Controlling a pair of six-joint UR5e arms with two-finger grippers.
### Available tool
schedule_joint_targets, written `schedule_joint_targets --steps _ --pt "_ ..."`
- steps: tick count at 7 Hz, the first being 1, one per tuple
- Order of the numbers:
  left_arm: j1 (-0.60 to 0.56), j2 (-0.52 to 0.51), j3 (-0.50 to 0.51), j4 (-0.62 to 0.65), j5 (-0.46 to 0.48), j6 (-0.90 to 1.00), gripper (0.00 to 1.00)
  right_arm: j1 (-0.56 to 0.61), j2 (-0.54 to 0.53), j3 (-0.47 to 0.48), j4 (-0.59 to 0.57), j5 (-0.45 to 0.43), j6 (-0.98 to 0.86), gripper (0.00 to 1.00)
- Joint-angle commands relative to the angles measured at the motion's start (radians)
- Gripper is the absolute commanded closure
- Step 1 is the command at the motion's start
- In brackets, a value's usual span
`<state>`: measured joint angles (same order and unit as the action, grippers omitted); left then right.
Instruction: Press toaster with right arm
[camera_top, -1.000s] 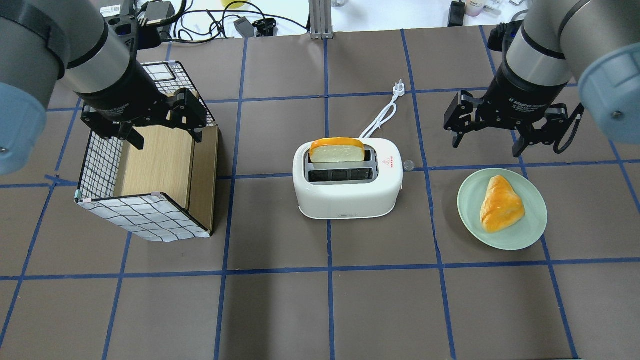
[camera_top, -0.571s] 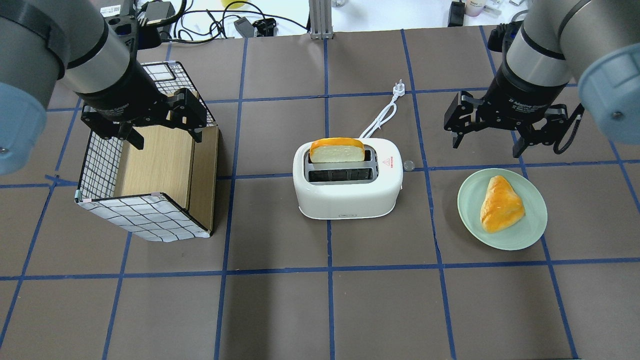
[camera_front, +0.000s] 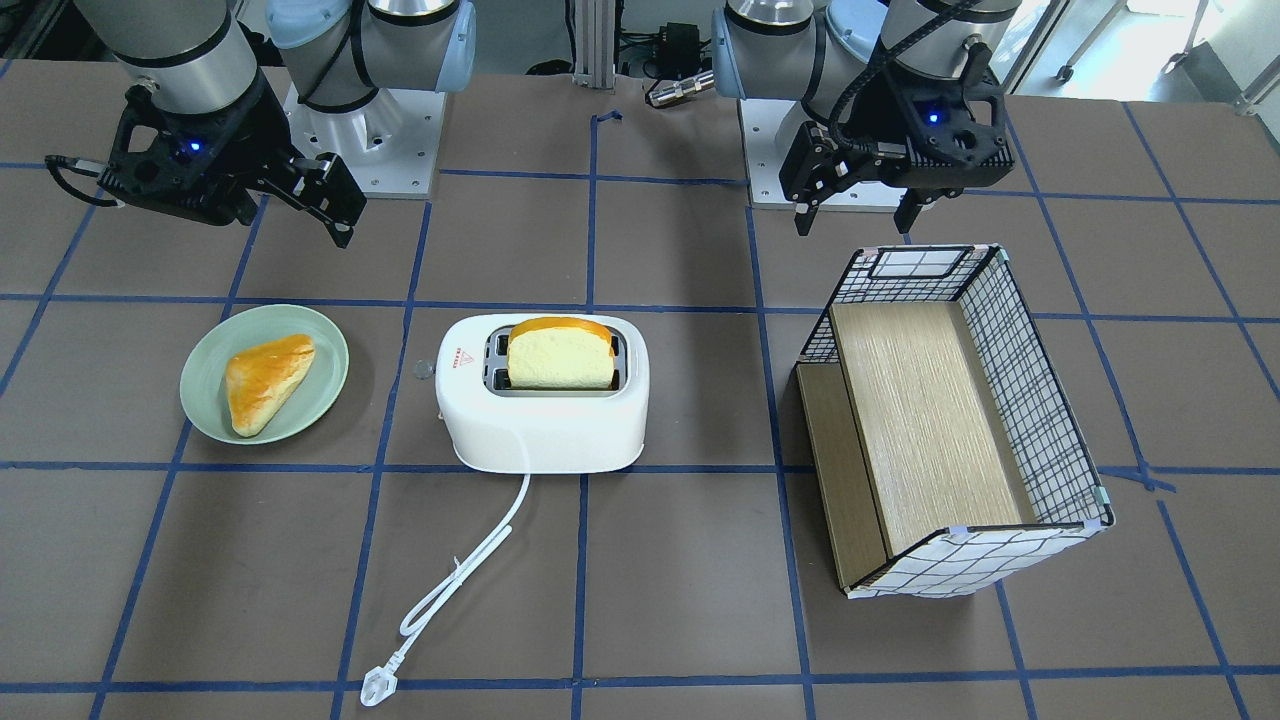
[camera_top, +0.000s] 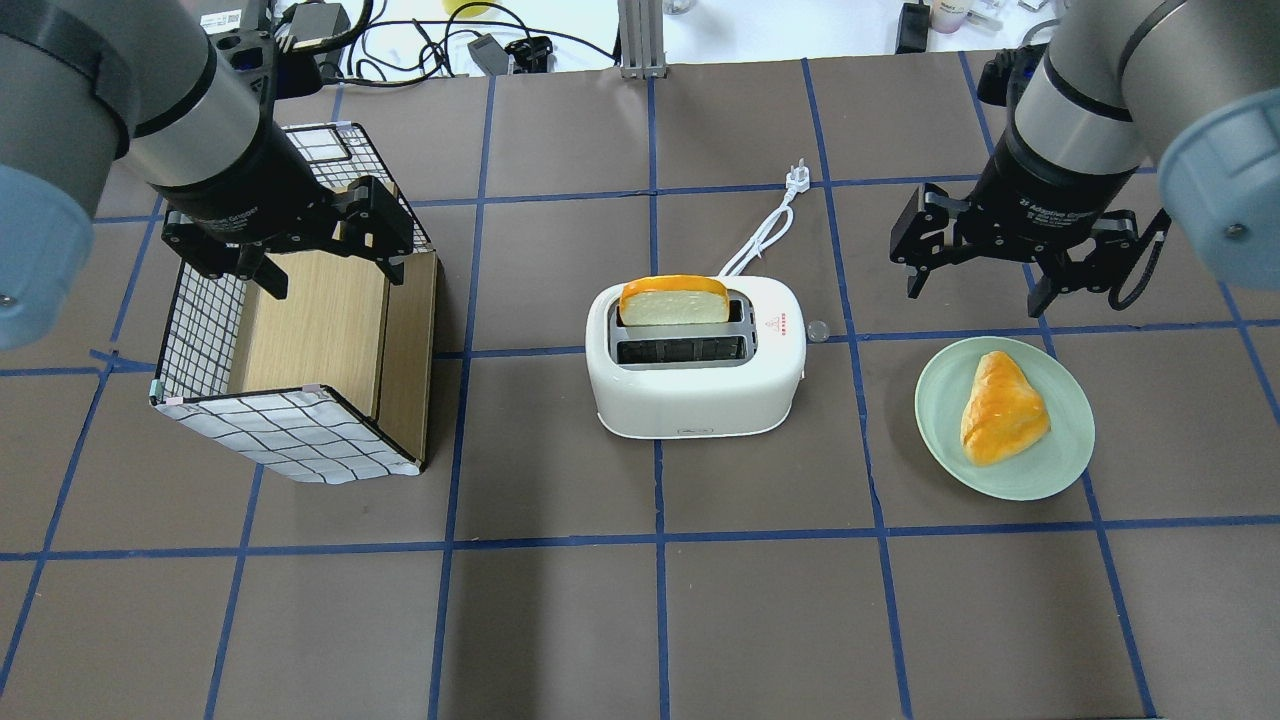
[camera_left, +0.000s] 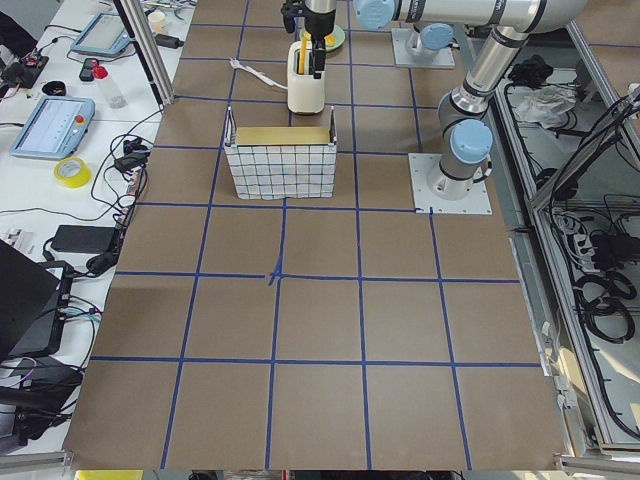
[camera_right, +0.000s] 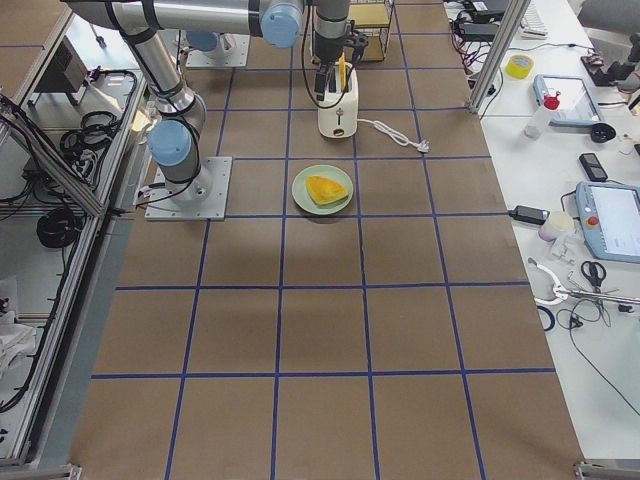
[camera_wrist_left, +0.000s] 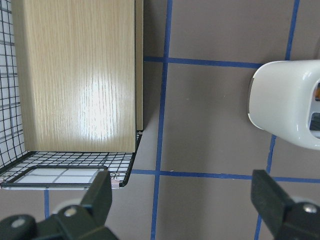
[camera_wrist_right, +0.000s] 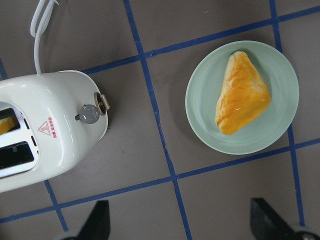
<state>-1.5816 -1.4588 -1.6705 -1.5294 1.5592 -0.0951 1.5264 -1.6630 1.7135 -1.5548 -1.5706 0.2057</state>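
The right hand (camera_top: 977, 293), spread wide and empty, is best closed, then lowered squarely onto the grey side knob (camera_top: 818, 329) of the white rounded toaster (camera_top: 700, 395).

White rounded two-slot toaster (camera_top: 695, 370) sits upright on the tabletop (camera_top: 560, 620) at frame center. Bread slice (camera_top: 673, 300) stands in its far slot, grey knob (camera_top: 818, 329) on its right end, cord (camera_top: 765, 235) runs to upper right. Right arm (camera_top: 1080, 120) is at upper right, end effector (camera_top: 975, 297) fingers spread, well apart from toaster.

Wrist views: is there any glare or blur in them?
Left wrist view: a bright glare patch on the wooden board; the left gripper at the bottom edge is out of focus. Right wrist view: toaster and plate are sharp, the right gripper blurred.
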Motion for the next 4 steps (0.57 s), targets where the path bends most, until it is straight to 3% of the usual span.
schedule_joint_targets --steps 1,4 --pt "0.0 0.0 -0.001 0.0 -0.001 0.0 0.0 0.001 0.002 0.002 -0.001 0.001 0.0 0.0" --pt "0.0 0.0 0.0 0.0 -0.001 0.0 0.0 0.0 0.002 0.003 -0.005 0.001 0.0 0.0"
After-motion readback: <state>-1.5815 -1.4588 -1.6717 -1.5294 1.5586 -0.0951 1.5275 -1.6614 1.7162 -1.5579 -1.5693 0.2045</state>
